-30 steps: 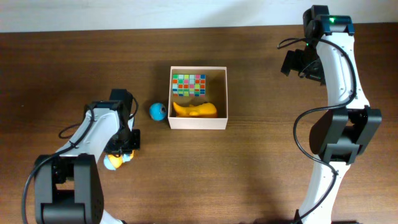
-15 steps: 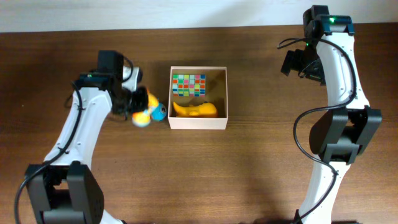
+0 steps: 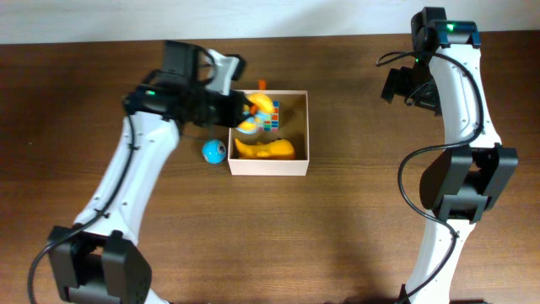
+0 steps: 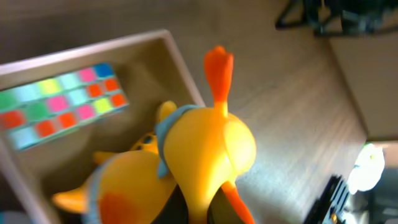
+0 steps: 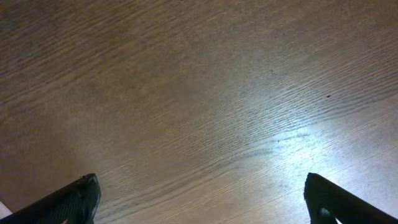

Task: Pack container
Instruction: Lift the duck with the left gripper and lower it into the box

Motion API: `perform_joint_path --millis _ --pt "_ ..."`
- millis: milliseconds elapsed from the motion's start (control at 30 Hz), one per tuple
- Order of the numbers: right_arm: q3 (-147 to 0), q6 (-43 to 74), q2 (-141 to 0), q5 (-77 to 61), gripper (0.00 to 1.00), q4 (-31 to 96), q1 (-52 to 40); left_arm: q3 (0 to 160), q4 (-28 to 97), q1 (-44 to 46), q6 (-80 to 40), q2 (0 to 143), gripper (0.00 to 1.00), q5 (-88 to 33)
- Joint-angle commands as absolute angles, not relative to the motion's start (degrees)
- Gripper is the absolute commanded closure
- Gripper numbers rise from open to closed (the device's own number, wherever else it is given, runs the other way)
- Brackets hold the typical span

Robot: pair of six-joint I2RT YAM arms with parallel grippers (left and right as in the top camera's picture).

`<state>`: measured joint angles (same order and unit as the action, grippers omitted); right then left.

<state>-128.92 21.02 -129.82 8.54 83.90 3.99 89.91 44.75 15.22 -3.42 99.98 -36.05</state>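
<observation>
Left jaws clamped on yellow toy (image 3: 257, 111), directly above container (image 3: 306, 135) far-left corner; right jaws apart, distant.

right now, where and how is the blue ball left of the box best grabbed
Take the blue ball across its middle, coming straight down from above. It is round and sits low on the table, close beside the container's left wall. I would therefore set the jaws along that wall, one on the ball's near side and one on its far side, rather than one in the narrow gap.
</observation>
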Motion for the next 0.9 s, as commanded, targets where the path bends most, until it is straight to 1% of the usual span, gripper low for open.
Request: perform_joint_path --millis 0,200,300,600,867 --pt "-128.9 21.5 -129.8 8.6 0.01 83.9 4.2 91.3 44.5 19.5 -2.2 100.4 0.93 -31.6" --pt "-128.9 21.5 -129.8 8.6 0.01 83.9 4.2 91.2 44.6 26.5 -4.5 100.9 0.93 -21.2" --pt "-128.9 21.5 -129.8 8.6 0.01 83.9 4.2 91.0 44.7 28.3 -4.5 102.3 0.93 -18.5" --pt "-128.9 21.5 -129.8 8.6 0.01 83.9 4.2 91.0 44.5 29.1 -6.0 110.2 0.93 -18.6" --pt "-128.9 21.5 -129.8 8.6 0.01 83.9 4.2 91.0 43.9 29.1 -6.0 111.3 0.93 -18.6"
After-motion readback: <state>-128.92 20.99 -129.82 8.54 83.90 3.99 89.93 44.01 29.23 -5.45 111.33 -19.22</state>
